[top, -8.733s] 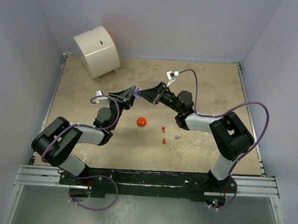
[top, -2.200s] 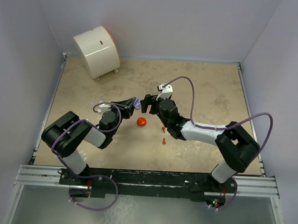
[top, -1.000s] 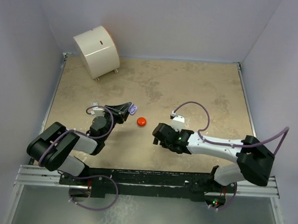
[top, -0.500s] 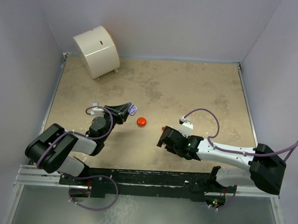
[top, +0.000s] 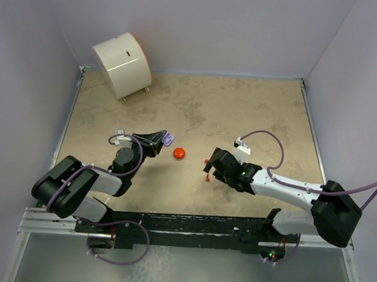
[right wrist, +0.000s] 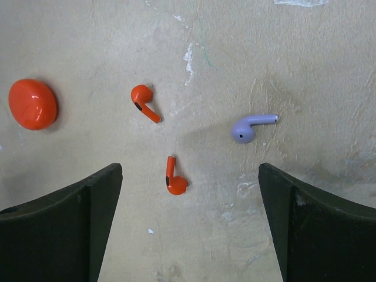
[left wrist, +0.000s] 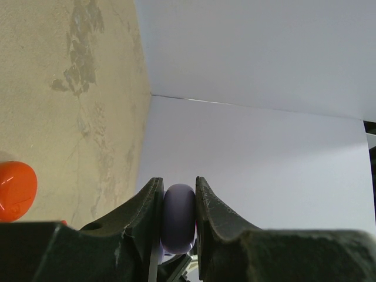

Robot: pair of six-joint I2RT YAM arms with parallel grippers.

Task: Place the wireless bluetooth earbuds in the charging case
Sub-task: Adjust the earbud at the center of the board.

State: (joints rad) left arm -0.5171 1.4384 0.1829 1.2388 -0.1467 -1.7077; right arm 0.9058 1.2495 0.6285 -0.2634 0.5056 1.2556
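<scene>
Here, a lilac earbud (right wrist: 251,127) lies on mottled tabletop (right wrist: 305,53) between pale walls (top: 213,28).

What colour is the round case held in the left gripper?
The case is lilac; the left wrist view shows it best.

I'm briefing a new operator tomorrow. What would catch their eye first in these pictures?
Probably the bright red-orange round case near the middle of the top view, and just right of it three loose earbuds: two red-orange earbuds and one lilac earbud, under the open right tool. Then the left tool, shut on a lilac round case.
</scene>
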